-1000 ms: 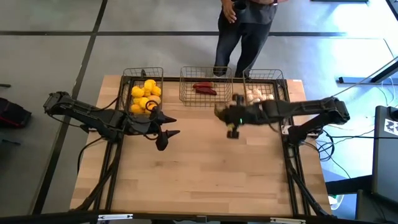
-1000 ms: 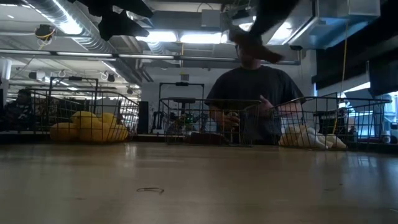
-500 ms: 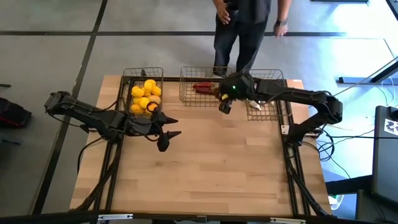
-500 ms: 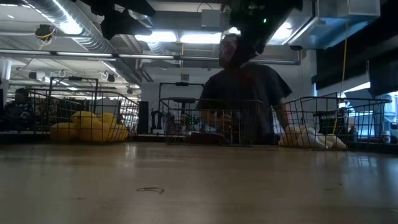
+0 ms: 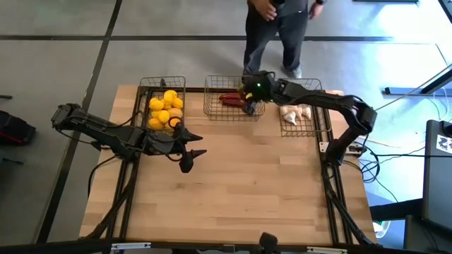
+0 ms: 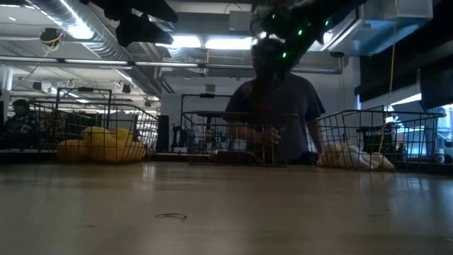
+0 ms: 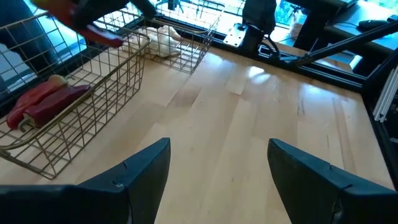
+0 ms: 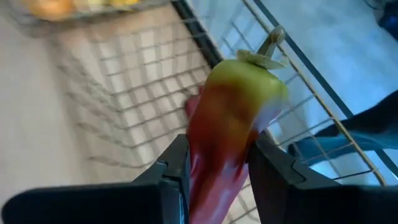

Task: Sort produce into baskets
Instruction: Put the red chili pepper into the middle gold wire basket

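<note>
At the left of the table the left gripper hangs over bare wood just in front of the left dark wire-mesh basket, its jaws spread wide and empty; it has not shifted over the last second. That basket holds the round yellow lemons, roughly eight, piled too close for an exact count.

In the middle, the change: a second ago the right gripper was out over the table in front of the middle basket, and it has since swung back over the near right part of the middle wire basket. Its fingers are clamped on a slim red chili pepper with a greenish stem end, carried above the basket floor. Two red chilies already lie inside. I judge this pepper is about to be let go there.

The right wire basket holds whitish garlic bulbs, perhaps four. Three baskets in all; no produce is left on the table. A person stands behind the baskets.
</note>
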